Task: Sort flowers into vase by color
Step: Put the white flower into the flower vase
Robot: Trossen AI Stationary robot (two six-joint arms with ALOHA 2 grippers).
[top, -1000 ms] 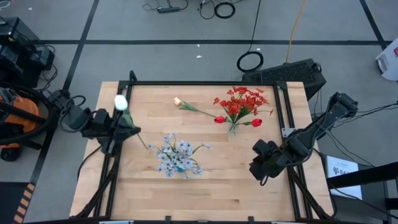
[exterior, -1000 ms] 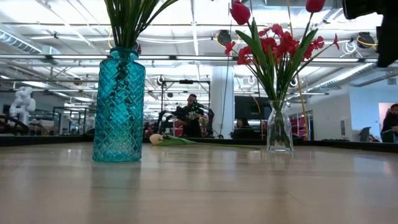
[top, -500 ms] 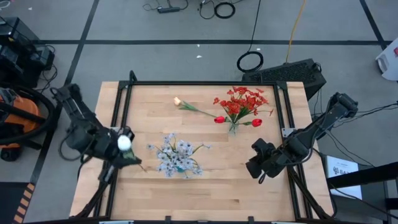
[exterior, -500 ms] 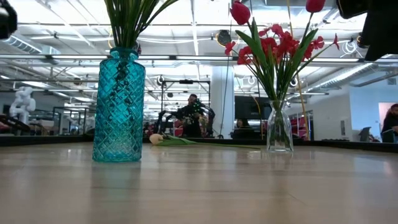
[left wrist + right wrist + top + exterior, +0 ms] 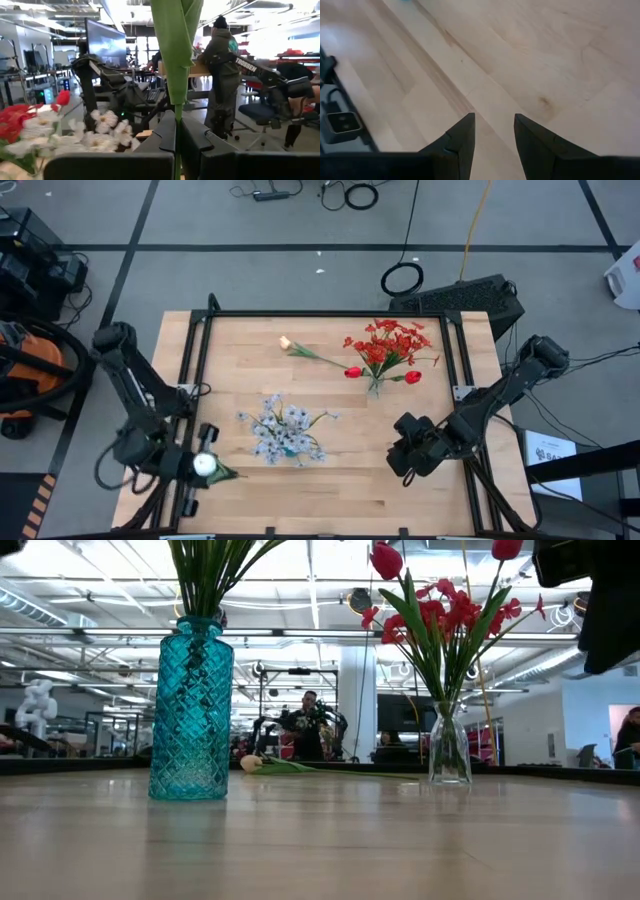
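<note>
At the lower left of the high view, the left claw [image 5: 190,467] sits at the bench [image 5: 330,480] edge, clamped tight on the green stem of a cream-white tulip [image 5: 204,465]; its wrist view shows only stem and leaf rising between the dark fingers [image 5: 165,137], the bud cut off above the frame. Just right of it, the teal vase [image 5: 191,710] holds the pale blue-white sprays [image 5: 283,427], whose blossoms run off the top of the low view. Another cream tulip [image 5: 300,349] lies flat at upper centre. The clear vase [image 5: 449,747] holds the red flowers [image 5: 388,347]. At lower right, the right claw [image 5: 404,460] hovers over bare wood, fingers parted and empty.
</note>
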